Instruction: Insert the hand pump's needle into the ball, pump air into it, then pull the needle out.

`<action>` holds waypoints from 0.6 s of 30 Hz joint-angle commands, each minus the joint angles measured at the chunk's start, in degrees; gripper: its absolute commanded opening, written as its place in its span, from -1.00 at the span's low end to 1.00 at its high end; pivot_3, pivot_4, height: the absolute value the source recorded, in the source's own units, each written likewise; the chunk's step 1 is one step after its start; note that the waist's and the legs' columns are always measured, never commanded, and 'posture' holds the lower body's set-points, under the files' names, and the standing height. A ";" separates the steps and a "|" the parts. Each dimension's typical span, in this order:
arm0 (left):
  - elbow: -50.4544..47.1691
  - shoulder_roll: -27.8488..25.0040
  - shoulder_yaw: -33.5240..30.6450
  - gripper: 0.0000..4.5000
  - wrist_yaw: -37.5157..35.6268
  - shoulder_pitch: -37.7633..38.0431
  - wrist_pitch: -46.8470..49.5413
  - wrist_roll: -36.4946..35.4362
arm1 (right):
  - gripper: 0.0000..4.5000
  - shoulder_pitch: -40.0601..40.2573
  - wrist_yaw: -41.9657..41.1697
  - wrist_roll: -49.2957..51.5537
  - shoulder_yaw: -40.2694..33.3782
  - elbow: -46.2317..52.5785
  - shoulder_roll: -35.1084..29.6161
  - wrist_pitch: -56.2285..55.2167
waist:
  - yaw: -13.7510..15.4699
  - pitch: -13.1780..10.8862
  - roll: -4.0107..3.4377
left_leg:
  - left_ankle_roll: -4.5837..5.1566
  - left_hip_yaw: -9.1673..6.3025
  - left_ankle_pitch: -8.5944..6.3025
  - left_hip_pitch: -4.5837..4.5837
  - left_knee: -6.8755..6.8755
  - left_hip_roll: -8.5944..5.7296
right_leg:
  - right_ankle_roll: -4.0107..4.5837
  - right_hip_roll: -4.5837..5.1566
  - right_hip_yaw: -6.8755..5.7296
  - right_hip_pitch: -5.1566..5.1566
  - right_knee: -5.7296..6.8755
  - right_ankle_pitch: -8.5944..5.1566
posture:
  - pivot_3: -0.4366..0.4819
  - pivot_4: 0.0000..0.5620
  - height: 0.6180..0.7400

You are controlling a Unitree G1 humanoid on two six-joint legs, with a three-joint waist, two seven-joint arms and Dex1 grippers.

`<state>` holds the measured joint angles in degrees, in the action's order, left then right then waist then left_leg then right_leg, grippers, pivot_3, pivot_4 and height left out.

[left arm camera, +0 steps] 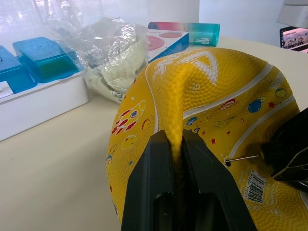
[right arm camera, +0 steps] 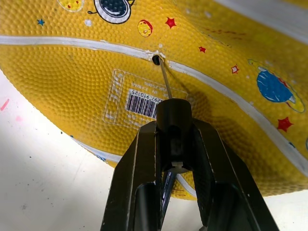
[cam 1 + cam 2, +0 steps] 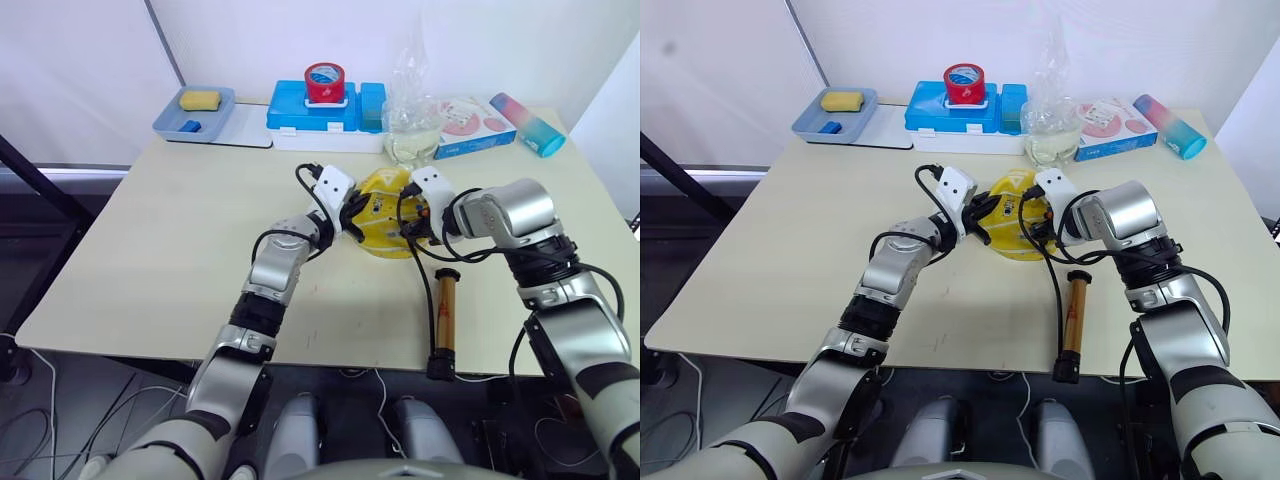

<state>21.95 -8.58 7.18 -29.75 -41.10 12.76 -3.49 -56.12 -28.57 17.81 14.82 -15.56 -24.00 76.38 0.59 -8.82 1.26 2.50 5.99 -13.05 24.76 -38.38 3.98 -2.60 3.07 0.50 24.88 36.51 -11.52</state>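
The yellow ball [image 3: 383,228] lies half deflated and creased on the table's middle. My left gripper [image 1: 175,137] is shut on a raised fold of the ball [image 1: 202,96] at its left side. My right gripper [image 2: 174,127] is shut on the black fitting of the needle [image 2: 164,82]. The needle's tip sits in the small valve hole on a white seam, with most of the pin still outside. The gold-bronze hand pump [image 3: 444,318] lies on the table near the front edge. Its black hose [image 3: 428,280] runs up to the right gripper [image 3: 418,222].
Along the back edge stand a blue tray [image 3: 172,125] with a yellow sponge, a blue box [image 3: 300,110] with a red tape roll on it, a crumpled clear plastic bag [image 3: 412,130], a printed carton [image 3: 470,125] and a pink-teal tube [image 3: 527,123].
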 commanded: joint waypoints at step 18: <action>2.61 -0.11 0.37 -0.99 0.39 1.28 0.50 0.76 | -0.86 2.72 0.62 -2.03 1.98 0.93 -2.38 2.17 | 0.16 0.04 0.03 | 0.29 0.58 -0.18 -0.03 -0.03 -0.05 | -0.14 0.04 0.78 0.31 0.01 0.08 | -0.05 -0.47 0.99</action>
<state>22.09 -8.59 7.19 -29.69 -41.08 12.23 -3.49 -55.25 -28.58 17.71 15.66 -13.28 -24.70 76.37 0.75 -8.78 1.29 2.81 6.63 -13.24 24.73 -38.41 3.92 -2.76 3.12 1.35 25.23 36.52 -11.43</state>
